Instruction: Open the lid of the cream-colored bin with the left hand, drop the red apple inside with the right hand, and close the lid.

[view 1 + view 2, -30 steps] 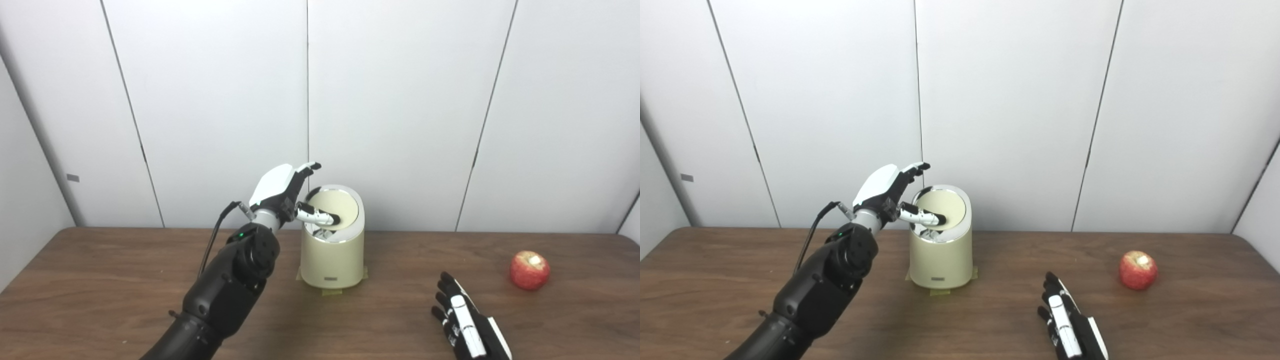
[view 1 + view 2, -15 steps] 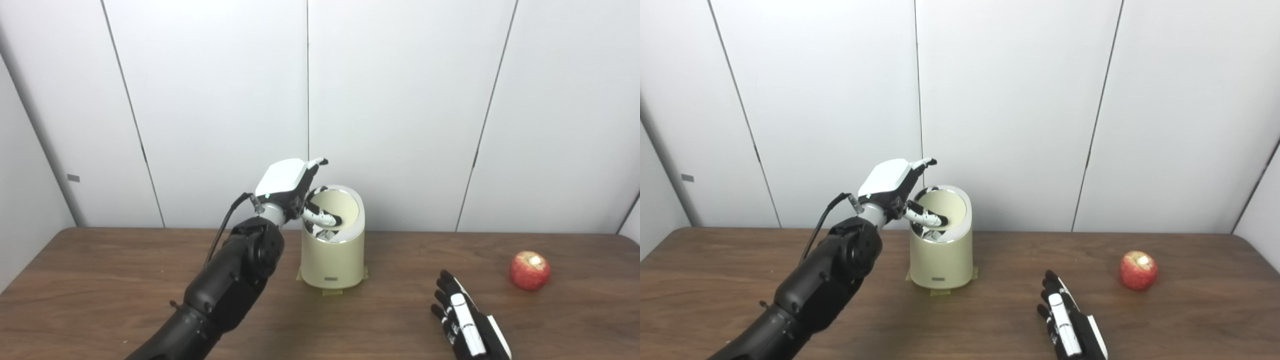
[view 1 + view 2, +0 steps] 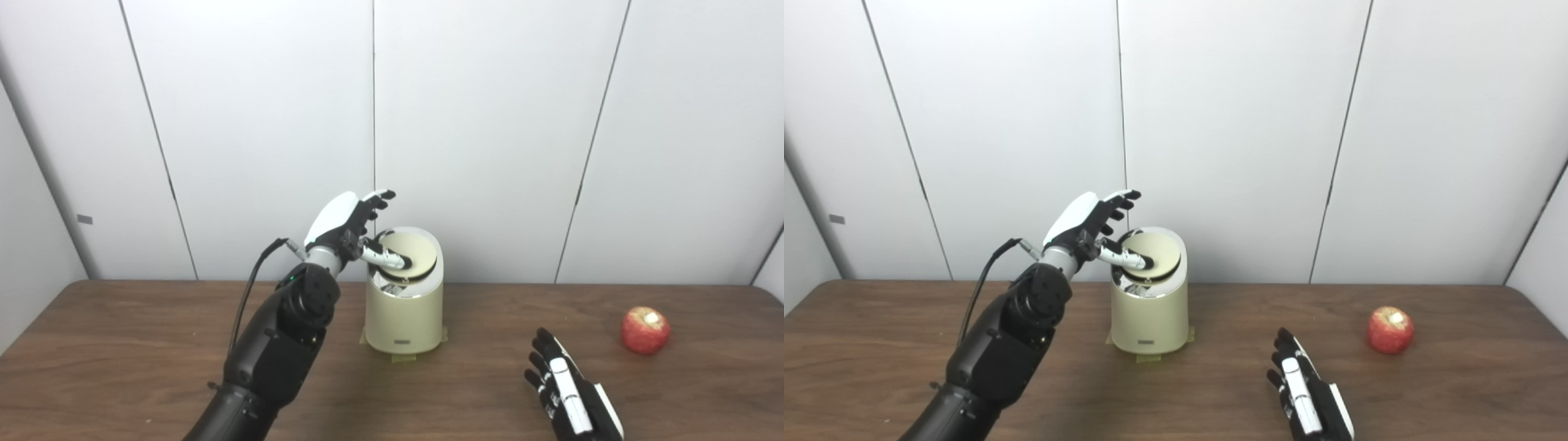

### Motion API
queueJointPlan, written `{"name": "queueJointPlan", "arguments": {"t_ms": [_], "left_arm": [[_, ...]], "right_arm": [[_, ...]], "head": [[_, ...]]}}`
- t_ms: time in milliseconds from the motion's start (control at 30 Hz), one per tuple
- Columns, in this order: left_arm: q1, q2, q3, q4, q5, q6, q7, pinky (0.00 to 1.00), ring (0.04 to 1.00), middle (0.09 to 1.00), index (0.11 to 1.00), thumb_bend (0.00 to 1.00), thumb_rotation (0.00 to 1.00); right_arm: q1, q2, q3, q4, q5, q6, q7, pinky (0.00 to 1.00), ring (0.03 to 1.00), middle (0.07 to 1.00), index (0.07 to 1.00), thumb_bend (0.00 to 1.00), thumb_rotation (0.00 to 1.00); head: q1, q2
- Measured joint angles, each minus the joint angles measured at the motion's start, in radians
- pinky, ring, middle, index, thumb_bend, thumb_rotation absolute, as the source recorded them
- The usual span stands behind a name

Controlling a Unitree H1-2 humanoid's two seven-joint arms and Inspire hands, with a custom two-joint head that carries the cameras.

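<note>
Wood tabletop (image 3: 122, 343): left robot hand (image 3: 352, 226) spread, thumb pressing lid (image 3: 413, 254); may slip, lid swinging back.

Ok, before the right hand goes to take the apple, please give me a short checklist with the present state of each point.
1. Lid open enough for the apple: not ok, it is only tilted, with a narrow gap at the near side.
2. Left hand on the lid: ok, its thumb presses on the lid's top.
3. Right hand free: ok, open, held above the table.
4. Red apple reachable: ok, alone on the table to the right.
5. Bin upright: ok.
</note>
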Motion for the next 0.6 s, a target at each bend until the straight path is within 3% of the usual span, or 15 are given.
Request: {"name": "queueJointPlan", "arguments": {"t_ms": [33,100,233,467,600], "left_arm": [[0.01,-0.01,0.024,-0.01,-0.026,0.0,0.003,0.71,0.81,0.848,0.886,0.49,0.42],[0.034,-0.023,0.061,-0.038,-0.068,0.001,0.014,0.78,0.843,0.865,0.882,0.43,0.63],[0.072,-0.04,0.098,-0.09,-0.115,0.002,0.032,0.86,0.858,0.854,0.877,0.37,0.8],[0.144,-0.04,0.125,-0.2,-0.182,0.0,0.034,0.84,0.855,0.856,0.871,0.38,0.83],[0.216,-0.036,0.126,-0.235,-0.183,-0.003,0.036,0.84,0.86,0.867,0.885,0.35,0.8]], "right_arm": [[0.0,0.0,0.0,0.0,0.0,0.0,0.0,0.93,0.96,0.951,0.915,0.52,0.75],[0.0,0.0,0.0,0.0,0.0,0.0,0.0,0.94,0.962,0.953,0.916,0.53,0.75],[0.0,0.0,0.001,0.0,0.0,0.0,0.0,0.94,0.963,0.953,0.916,0.52,0.75],[-0.001,-0.001,-0.003,0.0,0.005,0.0,0.0,0.94,0.964,0.961,0.932,0.55,0.64],[-0.004,-0.005,-0.008,-0.001,0.018,0.001,0.001,0.97,0.963,0.98,0.97,0.56,0.46]], "head": [[0.0,0.0],[0.0,0.0],[0.0,0.003],[-0.005,0.008],[-0.005,0.009]]}}
